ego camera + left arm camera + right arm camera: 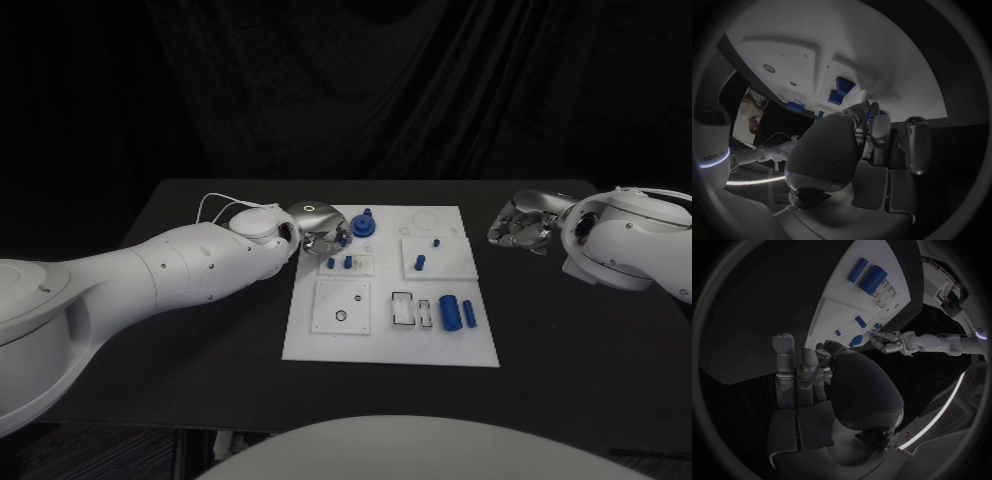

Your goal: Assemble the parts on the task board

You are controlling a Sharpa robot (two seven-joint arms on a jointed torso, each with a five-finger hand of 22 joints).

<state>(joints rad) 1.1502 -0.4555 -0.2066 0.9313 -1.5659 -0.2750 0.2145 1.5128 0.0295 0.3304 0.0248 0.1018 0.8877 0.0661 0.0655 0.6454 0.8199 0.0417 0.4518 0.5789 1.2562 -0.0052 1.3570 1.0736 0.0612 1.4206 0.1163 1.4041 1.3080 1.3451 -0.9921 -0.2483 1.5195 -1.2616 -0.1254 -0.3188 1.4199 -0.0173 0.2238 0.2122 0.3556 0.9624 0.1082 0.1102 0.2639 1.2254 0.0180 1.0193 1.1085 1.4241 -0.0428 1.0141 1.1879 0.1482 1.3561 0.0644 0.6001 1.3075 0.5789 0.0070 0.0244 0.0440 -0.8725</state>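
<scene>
Hovering my left robot hand over the task board's far-left corner, fingers curled by the blue pegs; can't tell if it's gripping one. Any wobble could topple them. Right robot hand sits curled, empty, off-board over the desk.

Dim, dark surroundings; wrist views bend strongly toward their rims.

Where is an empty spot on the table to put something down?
Bare black table lies right of the task board, toward the front, and along its front edge. It is crowded at the board's far left corner, where the left robot hand meets blue parts.
</scene>
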